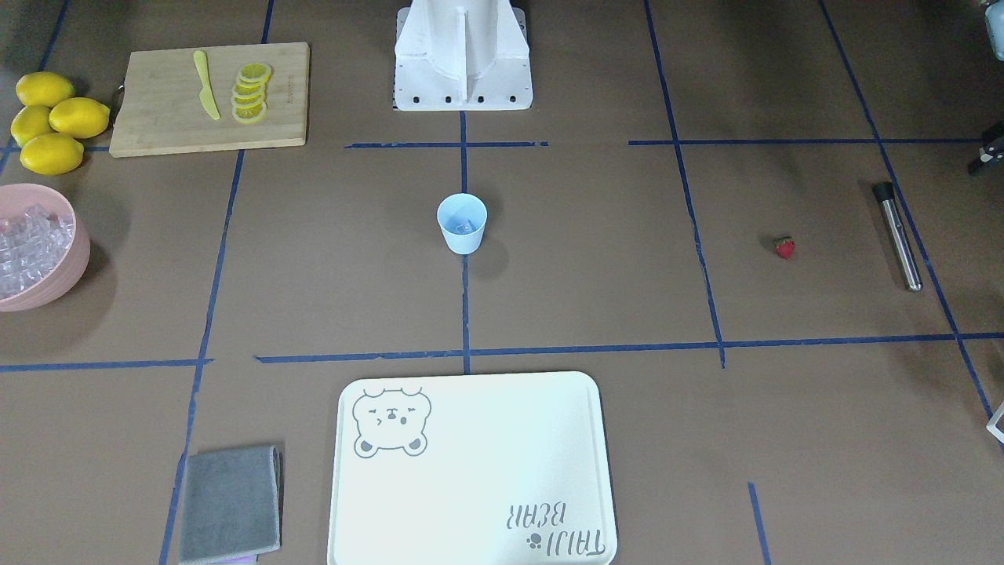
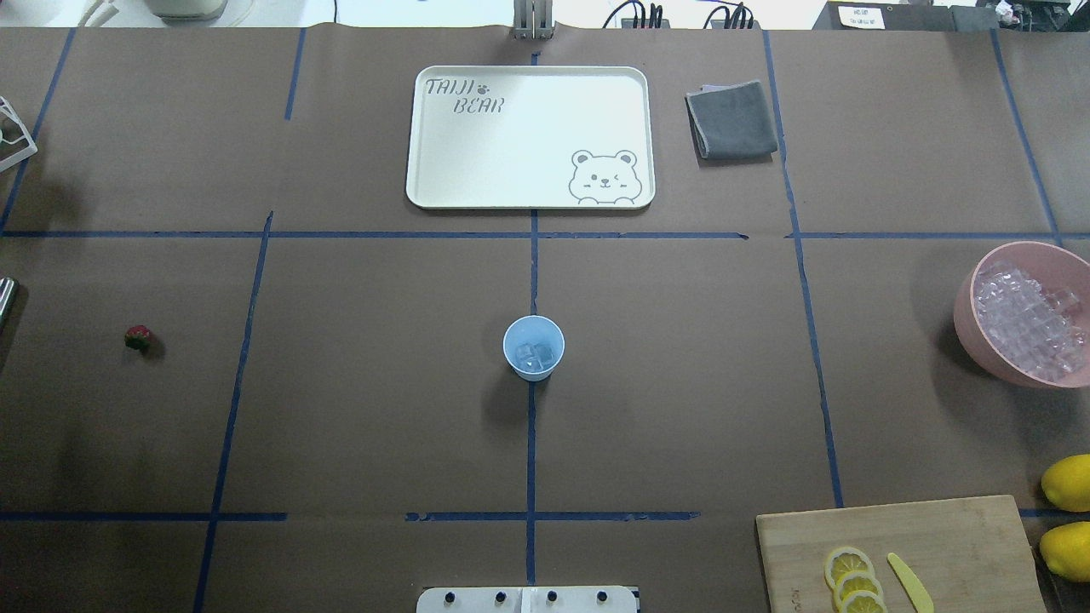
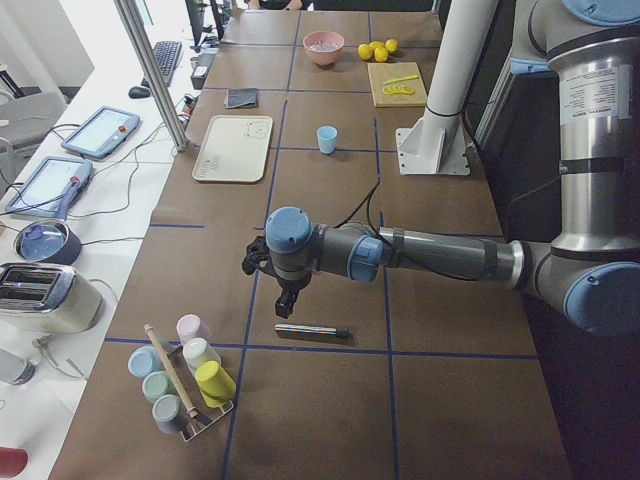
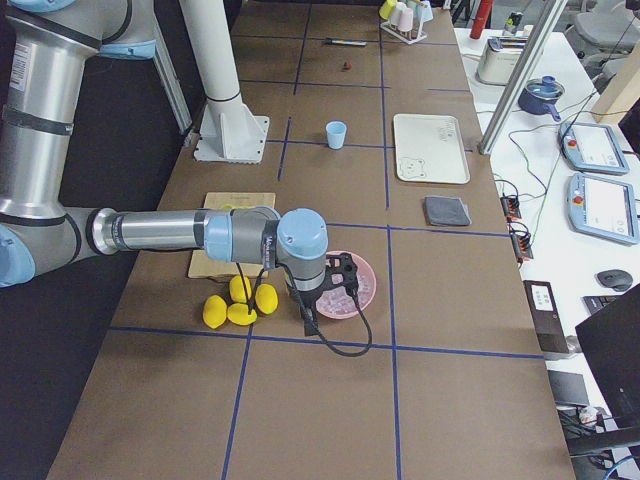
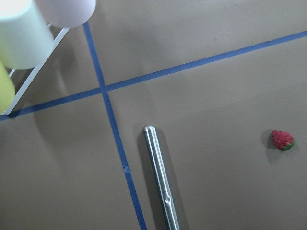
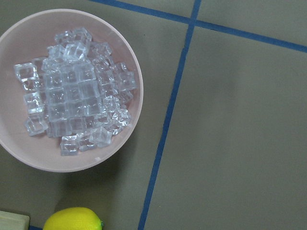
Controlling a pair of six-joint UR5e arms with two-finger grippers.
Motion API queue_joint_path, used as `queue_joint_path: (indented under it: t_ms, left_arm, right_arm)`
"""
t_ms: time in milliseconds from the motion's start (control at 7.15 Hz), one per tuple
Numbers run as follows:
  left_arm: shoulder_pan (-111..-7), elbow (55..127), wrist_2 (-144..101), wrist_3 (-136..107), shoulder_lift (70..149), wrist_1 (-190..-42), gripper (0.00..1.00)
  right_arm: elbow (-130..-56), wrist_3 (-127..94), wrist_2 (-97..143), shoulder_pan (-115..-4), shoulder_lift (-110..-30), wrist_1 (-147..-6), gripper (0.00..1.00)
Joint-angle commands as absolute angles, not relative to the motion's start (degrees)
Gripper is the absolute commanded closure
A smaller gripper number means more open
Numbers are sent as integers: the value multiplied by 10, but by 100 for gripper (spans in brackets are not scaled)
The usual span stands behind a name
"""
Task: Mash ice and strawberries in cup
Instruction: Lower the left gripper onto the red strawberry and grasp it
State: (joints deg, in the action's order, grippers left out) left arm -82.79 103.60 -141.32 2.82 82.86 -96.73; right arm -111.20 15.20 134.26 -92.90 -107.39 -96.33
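Note:
The light-blue cup (image 2: 534, 346) stands upright at the table's middle with a few ice (image 2: 536, 356) cubes inside. More ice (image 6: 79, 96) fills a pink bowl (image 2: 966, 311) at the table's right end. One red strawberry (image 1: 784, 247) lies alone on the table toward the left end, and it also shows in the left wrist view (image 5: 283, 140). A metal muddler (image 5: 160, 177) lies beyond it. My left gripper (image 3: 283, 305) hangs above the muddler; it is open. My right gripper (image 4: 307, 322) hovers by the pink bowl, and it is open.
A wooden board (image 1: 157, 118) holds lemon slices (image 1: 251, 92) and a yellow knife (image 1: 206, 85), with whole lemons (image 1: 51, 118) beside it. A cream tray (image 2: 528, 136) and grey cloth (image 2: 732, 119) lie at the far side. A rack of cups (image 3: 185, 385) stands at the left end.

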Motion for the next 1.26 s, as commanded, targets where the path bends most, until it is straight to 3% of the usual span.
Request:
queue_joint_path:
  t_ms: [0,420,700,1120]
  left_arm:
    - [-755,1054,-1413,-155,828,-1057,0]
    - [-613,1044,-1308,-403,824,-1212,0]
    - [-520,1034,-1198,-511,836,-1235,0]
    - [-499,961,-1191,-526,851,-1299,0]
  right_arm:
    - [-1114,146,1345,-937,-1077,-963,1]
    - [-1113,146,1344,-937,-1077,-962,1]
    - [-1114,145,1344,-936,-1077,-963,1]
    - [-1113,145,1346,-936,-1077,-963,1]
